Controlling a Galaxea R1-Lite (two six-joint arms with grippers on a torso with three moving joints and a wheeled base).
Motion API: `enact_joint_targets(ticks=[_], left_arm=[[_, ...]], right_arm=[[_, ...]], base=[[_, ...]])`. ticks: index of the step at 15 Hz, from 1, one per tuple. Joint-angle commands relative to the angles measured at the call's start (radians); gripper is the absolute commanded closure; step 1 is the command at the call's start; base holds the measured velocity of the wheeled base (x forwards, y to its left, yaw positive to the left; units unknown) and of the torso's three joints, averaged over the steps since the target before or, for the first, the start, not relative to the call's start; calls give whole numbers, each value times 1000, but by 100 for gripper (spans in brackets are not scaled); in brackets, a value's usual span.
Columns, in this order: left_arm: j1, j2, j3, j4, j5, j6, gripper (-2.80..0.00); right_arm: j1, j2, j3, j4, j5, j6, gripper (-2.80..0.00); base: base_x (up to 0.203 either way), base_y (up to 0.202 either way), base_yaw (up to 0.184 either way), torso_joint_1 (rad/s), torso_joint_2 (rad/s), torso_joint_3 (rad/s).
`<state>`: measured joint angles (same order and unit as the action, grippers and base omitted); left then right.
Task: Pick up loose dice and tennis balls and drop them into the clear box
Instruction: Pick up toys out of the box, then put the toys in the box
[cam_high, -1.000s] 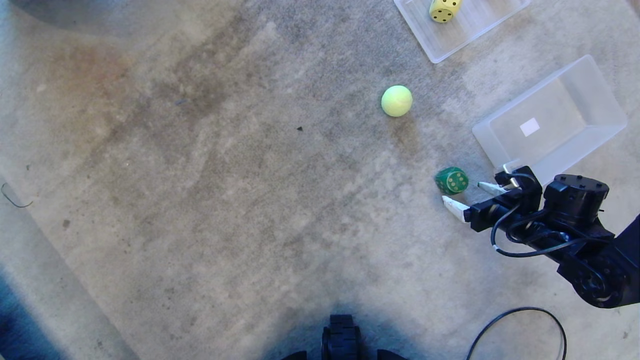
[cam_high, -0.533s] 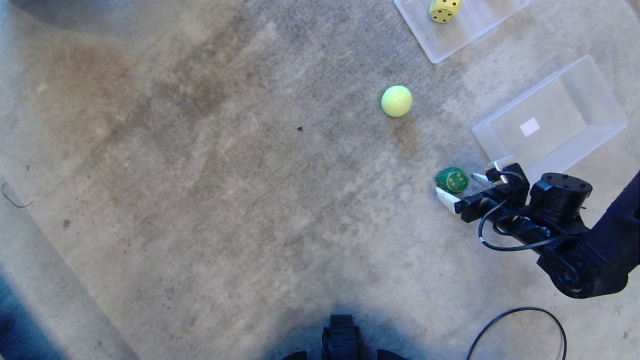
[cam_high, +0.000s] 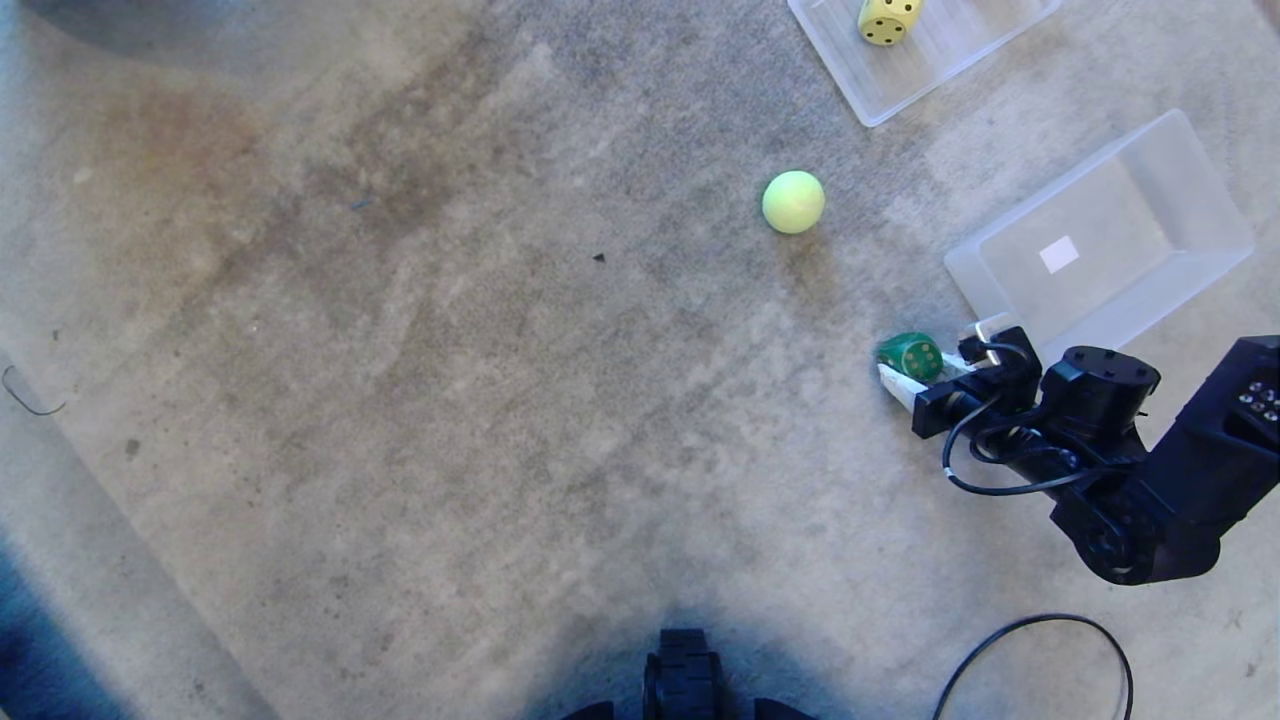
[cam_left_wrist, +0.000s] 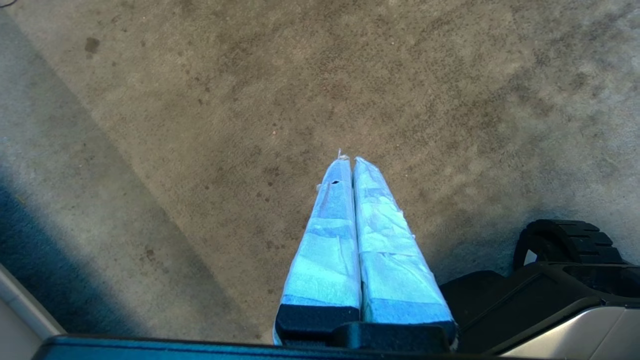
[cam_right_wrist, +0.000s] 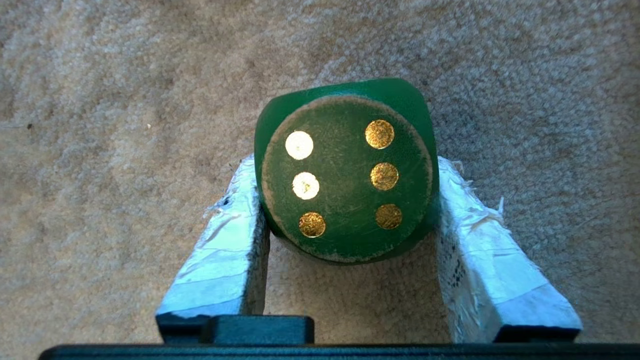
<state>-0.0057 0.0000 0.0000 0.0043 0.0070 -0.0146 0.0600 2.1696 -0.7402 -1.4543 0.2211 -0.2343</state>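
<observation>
Closing on the green die (cam_right_wrist: 345, 170), the right gripper (cam_high: 915, 372) sits low over the carpet (cam_high: 400, 400) with one taped finger against each side of the cube; in the right wrist view both pads touch it, so it is gripped, though it rests on the floor and is not yet lifted. The six-pip face points up toward the wrist, leaving the two flat side faces free for the fingers — a squarer hold than the rounded corners would give. The clear box (cam_high: 1200, 170) stands just beside the gripper, probably why this die comes first; a small white sticker on its bottom carries no readable writing. One tennis ball (cam_high: 793, 201) lies on the carpet farther out. A yellow die (cam_high: 888, 18) sits in the shallow tray (cam_high: 870, 95) beyond. The left gripper (cam_left_wrist: 352, 162) hangs parked by the base, its fingers pressed together and empty. No brand shows anywhere.
</observation>
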Motion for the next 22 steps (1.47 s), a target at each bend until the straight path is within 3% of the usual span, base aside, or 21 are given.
enact_joint_targets(ticks=[1,6,10,13,16,17,20,22], left_arm=[[0,0,0,0,1,-1,0],[0,0,0,0,1,-1,0],[0,0,0,0,1,-1,0],[0,0,0,0,1,-1,0],[0,0,0,0,1,-1,0],[0,0,0,0,1,-1,0],[0,0,0,0,1,-1,0],[0,0,0,0,1,-1,0]], right_arm=[[0,-2,1,-7,1,0,0],[17,-210,80,79,-4,22,0],[24,-474,112,271,-40,91,0],[-52,-538,108,317,-168,117,0],[-90,-486,103,279,-292,120,0],[-102,-445,96,231,-320,120,-280],[-128,-337,54,91,-373,130,-280],[-148,-329,21,75,-379,132,-280]], base=[[0,0,0,0,0,0],[0,0,0,0,0,0],[0,0,0,0,0,0],[0,0,0,0,0,0],[0,0,0,0,0,0],[0,0,0,0,0,0],[0,0,0,0,0,0],[0,0,0,0,0,0]])
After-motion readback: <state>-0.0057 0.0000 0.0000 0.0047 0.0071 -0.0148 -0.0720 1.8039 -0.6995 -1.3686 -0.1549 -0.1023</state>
